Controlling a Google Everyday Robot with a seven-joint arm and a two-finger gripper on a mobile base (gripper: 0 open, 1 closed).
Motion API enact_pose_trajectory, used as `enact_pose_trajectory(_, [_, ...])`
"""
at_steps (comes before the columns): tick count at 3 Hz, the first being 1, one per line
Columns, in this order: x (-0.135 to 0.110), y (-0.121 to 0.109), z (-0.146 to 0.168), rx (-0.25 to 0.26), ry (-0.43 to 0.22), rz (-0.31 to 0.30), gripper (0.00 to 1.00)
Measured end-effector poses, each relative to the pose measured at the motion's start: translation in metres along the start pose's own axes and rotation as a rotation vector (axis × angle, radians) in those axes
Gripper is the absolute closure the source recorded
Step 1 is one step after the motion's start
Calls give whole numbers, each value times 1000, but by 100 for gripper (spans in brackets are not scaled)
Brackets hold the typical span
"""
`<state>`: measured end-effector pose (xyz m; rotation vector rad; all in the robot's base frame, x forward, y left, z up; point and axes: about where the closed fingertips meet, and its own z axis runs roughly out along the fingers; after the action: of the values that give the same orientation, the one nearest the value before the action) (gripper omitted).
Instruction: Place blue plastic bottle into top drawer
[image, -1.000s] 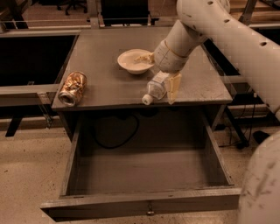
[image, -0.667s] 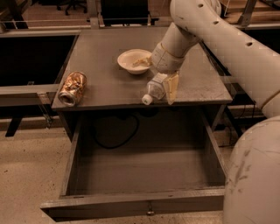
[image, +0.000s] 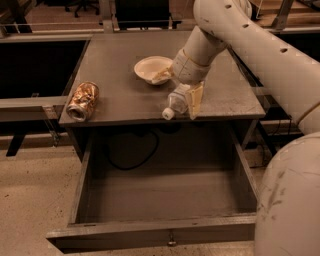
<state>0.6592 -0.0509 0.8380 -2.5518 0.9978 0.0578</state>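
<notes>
The blue plastic bottle is a small clear bottle with a white cap. It lies tilted near the front edge of the cabinet top, cap pointing front-left. My gripper comes down from the white arm at the right and is closing around the bottle, with a tan finger on the bottle's right side. The top drawer is pulled fully out below the cabinet top, grey and shallow, with a small knob at the middle of its front panel. Nothing lies inside the drawer.
A white bowl stands on the cabinet top just behind the gripper. A dented gold-brown can lies at the front left of the top. A black cable hangs behind the drawer. My white arm and body fill the right side.
The arm has shifted slightly to the left and back. The bottle lies between the open fingers near the front edge of the top.
</notes>
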Motion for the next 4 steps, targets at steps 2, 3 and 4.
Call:
enact_pose_trajectory(2, [0,0,0,0,0,0,66])
enact_pose_trajectory(3, [0,0,0,0,0,0,88])
enact_pose_trajectory(4, [0,0,0,0,0,0,100])
